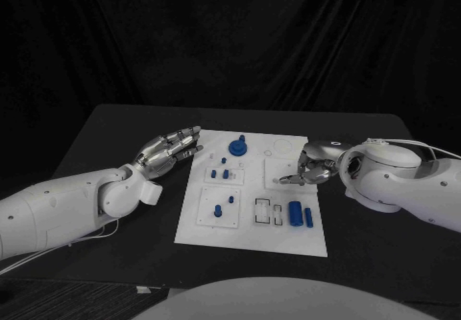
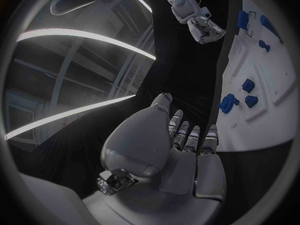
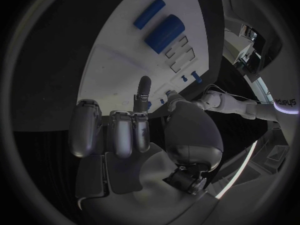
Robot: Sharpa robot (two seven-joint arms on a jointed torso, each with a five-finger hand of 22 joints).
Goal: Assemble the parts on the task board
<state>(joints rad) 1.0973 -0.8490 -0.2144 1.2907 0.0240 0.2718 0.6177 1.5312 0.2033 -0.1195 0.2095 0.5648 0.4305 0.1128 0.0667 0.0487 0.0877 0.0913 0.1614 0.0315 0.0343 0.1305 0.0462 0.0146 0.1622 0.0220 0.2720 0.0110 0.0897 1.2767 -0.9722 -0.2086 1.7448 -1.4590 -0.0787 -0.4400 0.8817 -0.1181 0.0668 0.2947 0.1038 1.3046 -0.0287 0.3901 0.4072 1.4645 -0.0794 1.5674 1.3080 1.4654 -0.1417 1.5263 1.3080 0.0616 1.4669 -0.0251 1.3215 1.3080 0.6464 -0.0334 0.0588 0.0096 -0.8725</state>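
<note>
The white task board (image 1: 252,233) lies in the middle of the black table. On it stand a large blue knob (image 1: 237,145), several small blue pegs (image 1: 219,175) and two blue cylinders (image 1: 300,213) side by side. My left hand (image 1: 171,150) hovers at the board's far left edge, fingers straight and holding nothing; the left wrist view shows the same hand (image 2: 181,145). My right hand (image 1: 306,170) is over the board's right side, most fingers curled, one finger and thumb held well above the board with nothing visible between them. The right wrist view shows this hand (image 3: 137,135) and the cylinders (image 3: 164,31).
Empty rectangular slots (image 1: 267,211) sit just left of the cylinders. A round recess (image 1: 284,144) marks the board's far right corner. Black table (image 1: 125,140) surrounds the board, with a dark curtain behind. My right hand (image 2: 206,30) also shows in the left wrist view beyond the board (image 2: 250,70).
</note>
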